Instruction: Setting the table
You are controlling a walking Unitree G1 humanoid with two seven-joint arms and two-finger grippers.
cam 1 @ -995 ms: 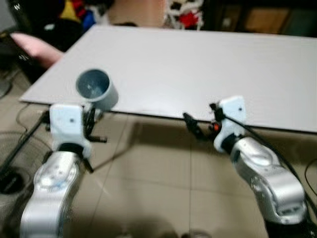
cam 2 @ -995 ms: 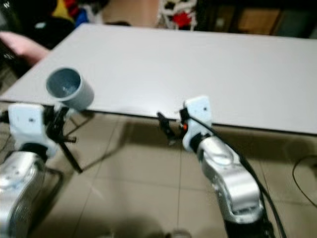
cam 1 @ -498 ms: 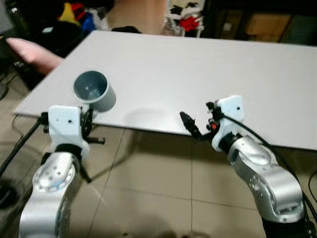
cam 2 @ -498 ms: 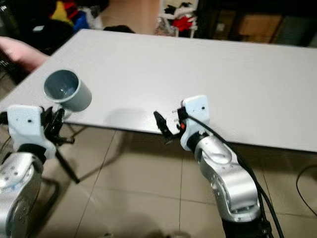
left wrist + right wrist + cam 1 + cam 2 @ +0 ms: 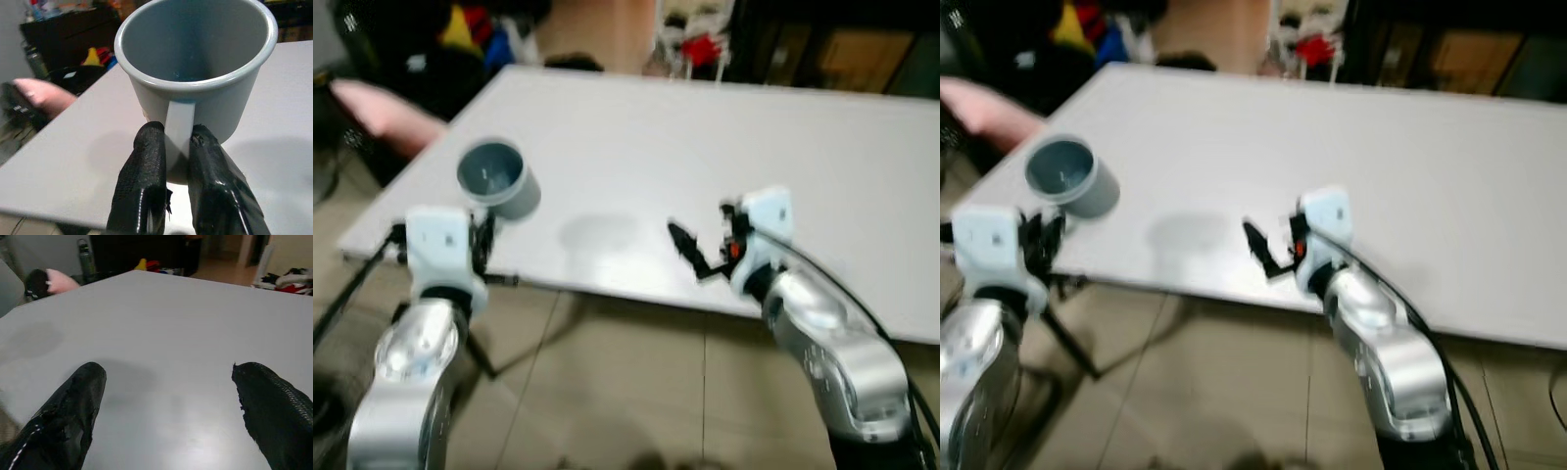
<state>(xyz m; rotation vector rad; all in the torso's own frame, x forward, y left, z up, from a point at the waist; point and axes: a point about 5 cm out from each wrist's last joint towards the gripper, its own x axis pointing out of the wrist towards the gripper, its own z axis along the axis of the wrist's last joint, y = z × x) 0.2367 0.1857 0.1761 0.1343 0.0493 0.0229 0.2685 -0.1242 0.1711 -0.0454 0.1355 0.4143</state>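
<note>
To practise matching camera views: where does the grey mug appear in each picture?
Left eye view: grey mug, left side, above the left gripper.
Right eye view: far left.
Left wrist view: centre, handle pinched between fingers.
Right wrist view: cannot tell.
Shared landmark: white table.

Table [image 5: 724,137]: plain grey-white top, spanning the frame's upper and middle area, standing on a beige tiled floor [image 5: 607,392].
</note>
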